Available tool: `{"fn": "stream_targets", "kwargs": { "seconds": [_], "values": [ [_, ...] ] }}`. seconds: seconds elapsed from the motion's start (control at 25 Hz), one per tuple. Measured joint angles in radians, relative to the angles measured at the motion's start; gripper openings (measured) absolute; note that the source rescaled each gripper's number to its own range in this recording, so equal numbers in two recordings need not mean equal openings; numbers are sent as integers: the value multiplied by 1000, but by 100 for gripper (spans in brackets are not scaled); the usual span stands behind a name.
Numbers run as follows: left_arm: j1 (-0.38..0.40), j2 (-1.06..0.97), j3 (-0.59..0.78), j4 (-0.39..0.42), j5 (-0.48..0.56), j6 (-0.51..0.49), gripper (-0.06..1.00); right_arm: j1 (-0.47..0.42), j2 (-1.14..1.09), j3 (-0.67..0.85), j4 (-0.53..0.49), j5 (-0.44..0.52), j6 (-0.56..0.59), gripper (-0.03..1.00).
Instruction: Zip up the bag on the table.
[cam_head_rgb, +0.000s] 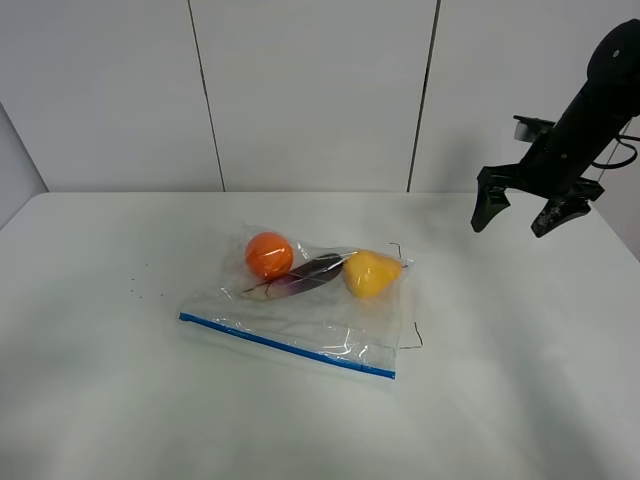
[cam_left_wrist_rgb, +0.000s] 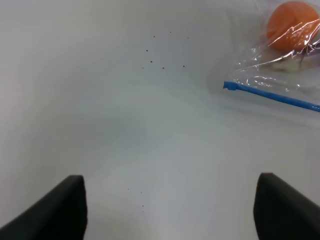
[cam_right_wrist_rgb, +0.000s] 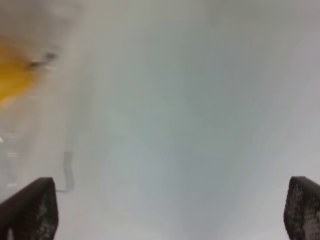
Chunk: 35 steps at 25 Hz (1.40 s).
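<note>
Exterior high view shows the bag (cam_head_rgb: 300, 305) flat on the table (cam_head_rgb: 90, 400), the right gripper (cam_head_rgb: 524, 212) spread wide, empty.

Right wrist view blurred: bag (cam_right_wrist_rgb: 15, 100) just a yellow smear, cut by the edge. Left wrist view crops bag (cam_left_wrist_rgb: 280, 55) too. Both views clip the jaws' tips.

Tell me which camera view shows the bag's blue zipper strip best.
The exterior high view: the whole blue zipper strip runs along the bag's near edge, end to end. The left wrist view catches only one end of it, cut off by the frame. The blurred right wrist view shows none of it.
</note>
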<state>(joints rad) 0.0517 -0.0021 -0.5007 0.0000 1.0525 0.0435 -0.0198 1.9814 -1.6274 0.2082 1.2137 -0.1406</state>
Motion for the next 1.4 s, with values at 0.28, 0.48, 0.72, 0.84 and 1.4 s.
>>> {"fn": "stream_targets", "kwargs": {
  "seconds": [0.28, 0.48, 0.72, 0.84, 1.4],
  "values": [
    [0, 0, 0, 0, 0, 0, 91, 0, -2, 0, -71, 0, 26, 100],
    [0, 0, 0, 0, 0, 0, 91, 0, -77, 78, -81, -3, 26, 100],
    [0, 0, 0, 0, 0, 0, 91, 0, -300, 305, -85, -3, 26, 100],
    [0, 0, 0, 0, 0, -1, 91, 0, -437, 464, -90, -3, 26, 100],
    [0, 0, 0, 0, 0, -1, 91, 0, -1151, 1065, -108, -148, 67, 100]
  ]
}}
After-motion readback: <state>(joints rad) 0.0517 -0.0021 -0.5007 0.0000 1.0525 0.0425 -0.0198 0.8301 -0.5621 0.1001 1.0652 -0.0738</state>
